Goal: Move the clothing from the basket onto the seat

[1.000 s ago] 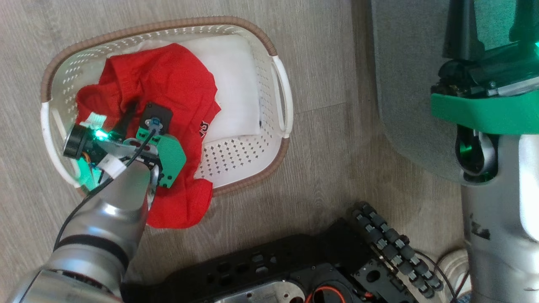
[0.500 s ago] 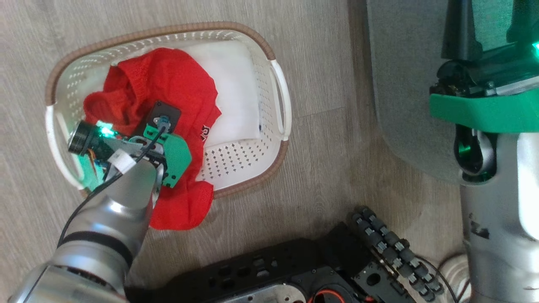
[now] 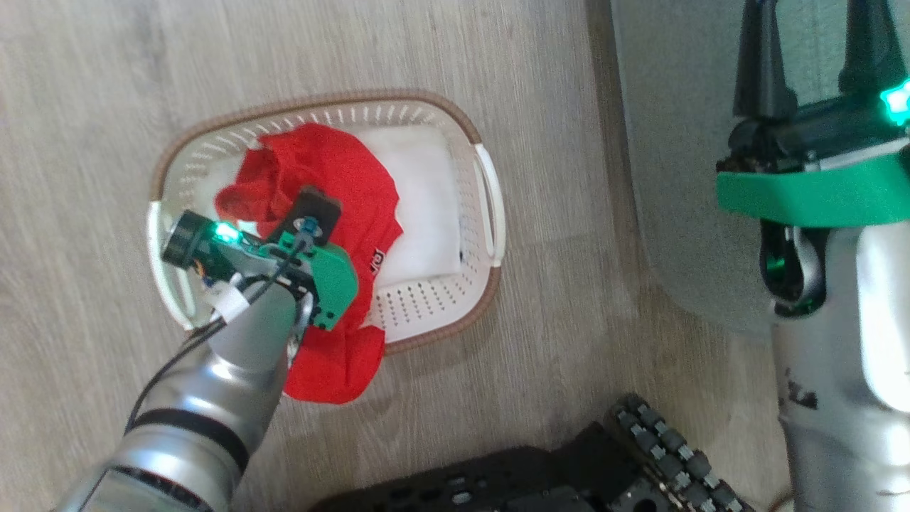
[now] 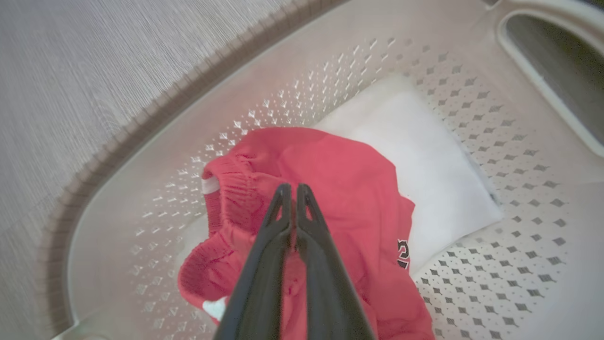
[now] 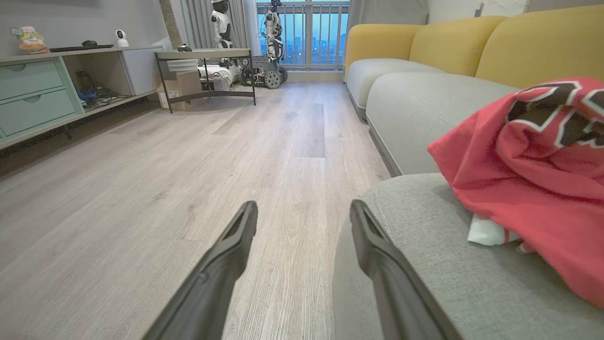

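Note:
The cream basket (image 3: pixel 492 213) stands on the wood floor, and a red garment (image 3: pixel 341 171) lies in it with one end draped over the near rim. My left gripper (image 4: pixel 292 189) reaches down into the basket (image 4: pixel 330 71). Its fingers are shut together above the red garment (image 4: pixel 339 174), which has black-and-white lettering at its edge. My right gripper (image 5: pixel 302 208) is open and holds nothing, hovering at the edge of the grey-green seat (image 5: pixel 424 245). Another red garment (image 5: pixel 533 189) with black-and-white lettering lies on that seat. In the head view the right gripper (image 3: pixel 810 50) hangs over the seat (image 3: pixel 675 142).
A white pad (image 3: pixel 426 199) covers the basket's floor under the garment. My black wheeled base (image 3: pixel 569 476) sits just in front of the basket. Yellow sofa backs (image 5: pixel 519 42), a low cabinet (image 5: pixel 33 94), a side table (image 5: pixel 207 56) and another robot (image 5: pixel 269 28) stand further off.
The whole head picture has shifted and the basket looks smaller, so the camera has moved. My left gripper has shut and risen above the red garment inside the basket.

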Controlling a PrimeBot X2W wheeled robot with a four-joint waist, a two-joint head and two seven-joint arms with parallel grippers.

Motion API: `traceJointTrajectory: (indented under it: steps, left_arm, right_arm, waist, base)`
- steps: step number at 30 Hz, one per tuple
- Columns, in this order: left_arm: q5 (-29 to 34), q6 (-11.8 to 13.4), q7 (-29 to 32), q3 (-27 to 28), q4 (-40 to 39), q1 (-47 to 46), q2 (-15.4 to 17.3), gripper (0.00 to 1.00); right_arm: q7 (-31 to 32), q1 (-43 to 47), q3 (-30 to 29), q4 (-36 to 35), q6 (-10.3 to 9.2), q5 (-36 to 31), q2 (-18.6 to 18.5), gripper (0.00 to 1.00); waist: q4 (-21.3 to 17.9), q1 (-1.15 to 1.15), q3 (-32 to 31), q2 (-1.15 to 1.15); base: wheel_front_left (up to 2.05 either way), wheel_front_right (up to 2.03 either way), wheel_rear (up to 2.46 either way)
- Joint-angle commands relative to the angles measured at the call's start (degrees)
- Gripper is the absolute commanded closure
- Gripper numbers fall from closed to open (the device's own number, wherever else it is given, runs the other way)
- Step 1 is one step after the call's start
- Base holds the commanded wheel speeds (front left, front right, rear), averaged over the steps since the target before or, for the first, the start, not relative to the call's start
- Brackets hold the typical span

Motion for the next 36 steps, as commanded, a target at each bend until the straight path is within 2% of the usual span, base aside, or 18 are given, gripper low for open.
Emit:
traceJointTrajectory:
  steps: [1,7,17,24,26,27,28,29,36]
  left_arm:
    - [-0.65,-0.38,-1.03,0.32,-1.93,2.42,0.25,1.00]
    - [-3.77,-1.20,-1.47,-2.42,-10.95,6.66,0.21,1.00]
    - [-8.41,0.98,-1.50,-5.25,-26.96,13.34,0.20,1.00]
    - [-9.61,1.92,-1.51,-4.94,-34.53,18.16,0.20,1.00]
    - [-9.89,2.10,-1.51,-4.59,-36.57,19.60,0.20,0.84]
    - [-10.33,2.30,-1.51,-3.98,-38.77,21.19,0.20,0.52]
    - [-10.47,2.36,-1.51,-3.71,-39.69,21.99,0.20,0.13]
    - [-10.59,2.39,-1.51,-3.42,-40.61,22.77,0.20,0.00]
    - [-10.57,2.12,-1.51,-1.50,-45.28,27.92,0.38,0.00]
  right_arm:
    - [-0.36,3.01,0.31,-1.42,-0.02,-0.50,0.23,0.00]
    - [-0.36,5.72,-0.04,0.15,-0.02,-2.11,0.23,0.00]
    - [-0.36,10.74,-1.14,1.66,-0.02,-3.52,0.23,0.00]
    - [-0.36,13.80,-1.71,2.82,-0.02,-4.17,0.23,0.00]
    - [-0.36,14.65,-2.06,3.14,-0.02,-4.43,0.23,0.00]
    - [-0.36,15.54,-2.42,3.47,-0.02,-4.72,0.23,0.00]
    - [-0.36,15.98,-2.57,3.62,-0.02,-4.86,0.23,0.00]
    - [-0.36,16.41,-2.72,3.78,-0.02,-4.96,0.23,0.00]
    - [-0.36,19.22,-3.23,4.50,-0.02,-5.51,0.23,0.00]
  waist:
    - [1.19,0.00,-2.92,0.00]
    - [2.88,0.00,-9.25,0.00]
    - [4.49,0.00,-18.08,0.00]
    - [4.77,0.00,-23.35,0.00]
    - [5.03,0.00,-24.91,0.00]
    - [5.40,0.00,-26.69,0.00]
    - [5.60,0.00,-27.58,0.00]
    - [5.80,0.00,-28.55,0.00]
    - [7.32,0.00,-33.90,0.00]
  base:
    - [0.00,0.00,0.00]
    - [0.00,0.00,0.00]
    - [0.00,0.00,0.00]
    - [0.00,0.00,0.00]
    - [0.00,0.00,0.00]
    - [0.00,0.00,0.00]
    - [0.00,0.00,0.00]
    - [0.00,0.00,0.00]
    - [0.00,0.00,0.00]
